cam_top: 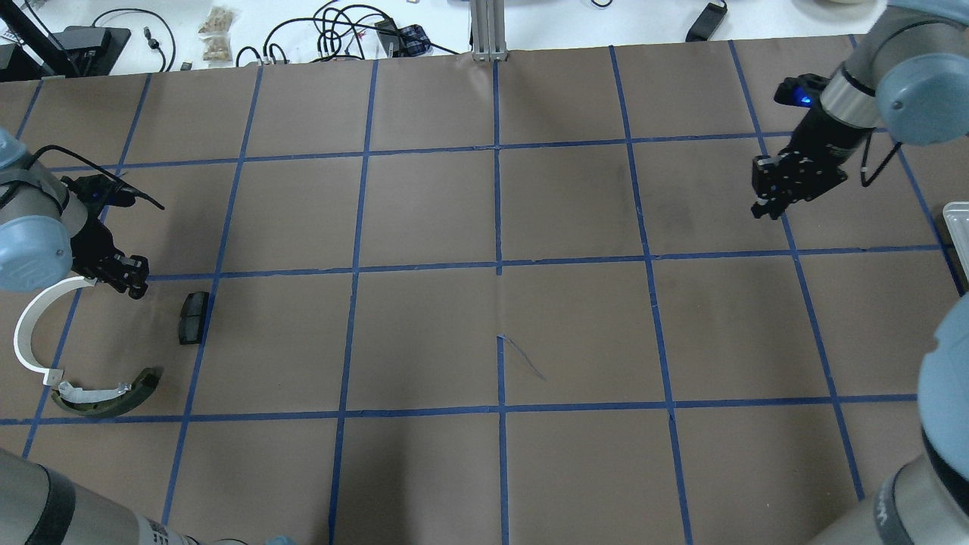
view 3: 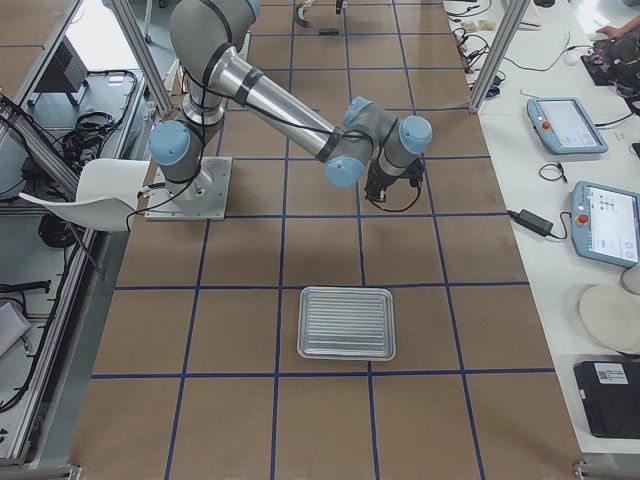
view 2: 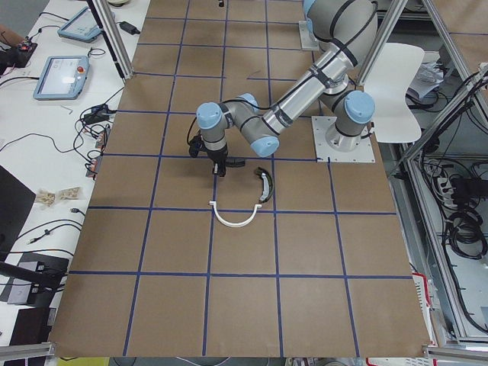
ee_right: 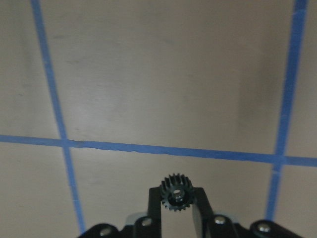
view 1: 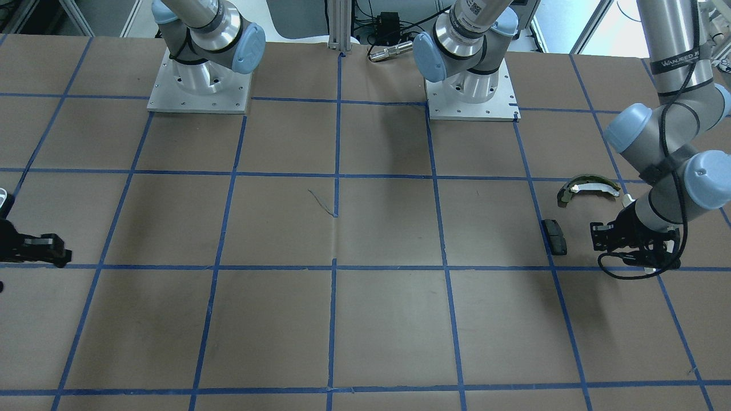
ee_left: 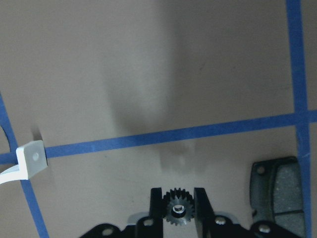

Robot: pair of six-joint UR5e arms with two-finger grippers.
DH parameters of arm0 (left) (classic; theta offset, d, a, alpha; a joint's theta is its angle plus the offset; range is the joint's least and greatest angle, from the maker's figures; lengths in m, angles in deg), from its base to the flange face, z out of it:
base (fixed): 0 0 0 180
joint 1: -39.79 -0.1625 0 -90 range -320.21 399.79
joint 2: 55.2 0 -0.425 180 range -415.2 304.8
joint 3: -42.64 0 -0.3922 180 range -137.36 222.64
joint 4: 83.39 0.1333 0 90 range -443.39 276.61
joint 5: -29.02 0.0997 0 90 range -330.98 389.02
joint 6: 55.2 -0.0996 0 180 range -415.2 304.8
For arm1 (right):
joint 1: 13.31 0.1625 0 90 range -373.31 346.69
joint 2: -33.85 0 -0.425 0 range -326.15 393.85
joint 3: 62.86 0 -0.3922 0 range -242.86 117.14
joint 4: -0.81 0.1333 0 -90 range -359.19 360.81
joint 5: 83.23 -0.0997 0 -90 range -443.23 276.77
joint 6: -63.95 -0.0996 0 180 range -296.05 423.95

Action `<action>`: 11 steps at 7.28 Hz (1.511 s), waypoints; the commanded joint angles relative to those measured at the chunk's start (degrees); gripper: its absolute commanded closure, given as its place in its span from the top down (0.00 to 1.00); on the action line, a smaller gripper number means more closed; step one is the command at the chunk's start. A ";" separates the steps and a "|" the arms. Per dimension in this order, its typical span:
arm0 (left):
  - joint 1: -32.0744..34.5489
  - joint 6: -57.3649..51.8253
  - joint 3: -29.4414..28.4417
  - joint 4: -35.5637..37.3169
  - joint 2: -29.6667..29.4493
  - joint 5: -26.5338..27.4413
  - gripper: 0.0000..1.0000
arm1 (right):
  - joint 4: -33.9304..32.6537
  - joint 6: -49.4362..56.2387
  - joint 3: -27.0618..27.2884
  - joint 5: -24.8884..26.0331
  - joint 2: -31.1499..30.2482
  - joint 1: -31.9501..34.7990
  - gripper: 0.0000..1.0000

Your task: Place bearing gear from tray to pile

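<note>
Left gripper: clamped on a small black toothed bearing gear.
Pile: black rectangular pad just beside that gripper; thin white half-ring and olive-green curved shoe near.
Right gripper: pinching a second black gear, well apart from the pile.

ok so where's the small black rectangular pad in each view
Exterior front-facing: small black rectangular pad right of centre, beside the left gripper.
Overhead exterior: pad at left, mid-height.
Exterior left: pad upper middle, by the near arm's gripper.
Exterior right: too small to tell.
Left wrist-mounted: pad bottom right, beside the gripped small black gear.
Right wrist-mounted: not in it.
Shared landmark: olive-green curved shoe with white strip, nearby in the first three.
</note>
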 commanded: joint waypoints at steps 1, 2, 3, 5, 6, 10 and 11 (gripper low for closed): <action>0.19 -0.20 -0.18 -0.49 0.75 -0.06 1.00 | -6.11 -19.04 4.93 -2.36 -1.89 13.58 0.00; 1.93 1.46 -0.36 -2.23 1.28 -0.23 1.00 | -13.29 -27.82 7.48 -2.36 -1.54 19.56 0.00; 4.82 3.91 -0.62 -5.47 2.59 -1.54 1.00 | -18.41 -35.39 8.90 -2.36 -0.76 24.75 0.00; 11.32 18.69 -1.59 -8.29 5.49 -1.46 1.00 | -25.19 -48.33 9.18 -7.34 2.66 34.68 0.00; 15.27 24.18 -2.11 -8.75 6.37 -1.38 1.00 | -27.67 -51.78 9.26 -7.46 4.59 37.52 0.00; 28.66 43.45 -2.90 -9.37 6.57 -1.55 1.00 | -29.44 -50.94 8.92 -6.23 4.88 38.00 1.00; 30.24 44.18 -3.69 -9.37 6.47 -2.25 1.00 | -29.19 -50.85 8.83 -6.23 3.92 35.37 1.00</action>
